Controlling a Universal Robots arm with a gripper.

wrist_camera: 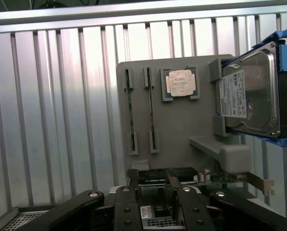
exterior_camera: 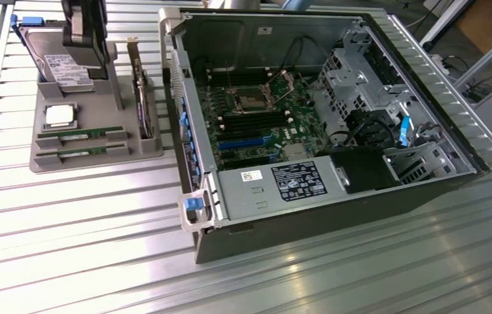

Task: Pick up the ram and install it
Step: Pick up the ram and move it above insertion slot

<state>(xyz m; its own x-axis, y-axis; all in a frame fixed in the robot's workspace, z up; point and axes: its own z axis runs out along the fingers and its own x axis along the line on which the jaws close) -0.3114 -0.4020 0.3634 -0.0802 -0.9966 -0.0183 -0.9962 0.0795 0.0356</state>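
Observation:
Two green ram sticks (exterior_camera: 82, 135) (exterior_camera: 80, 152) lie on edge in slots of the grey holder tray (exterior_camera: 97, 163), at the exterior view's left. In the wrist view the ram sticks (wrist_camera: 129, 113) (wrist_camera: 151, 113) run side by side on the tray (wrist_camera: 182, 125). My gripper (exterior_camera: 84, 49) hangs above the tray's far end, over the hard drive, well clear of the sticks. Its dark fingers (wrist_camera: 132, 185) stand apart with nothing between them, so the gripper (wrist_camera: 153, 192) is open.
The tray also carries a silver processor chip (exterior_camera: 60, 115), a hard drive (exterior_camera: 67, 69) in a blue frame and an upright card (exterior_camera: 146, 108). An open computer case (exterior_camera: 316, 216) lies at the exterior view's right, with its motherboard (exterior_camera: 255, 118) exposed. Everything rests on a ribbed metal table (exterior_camera: 71, 229).

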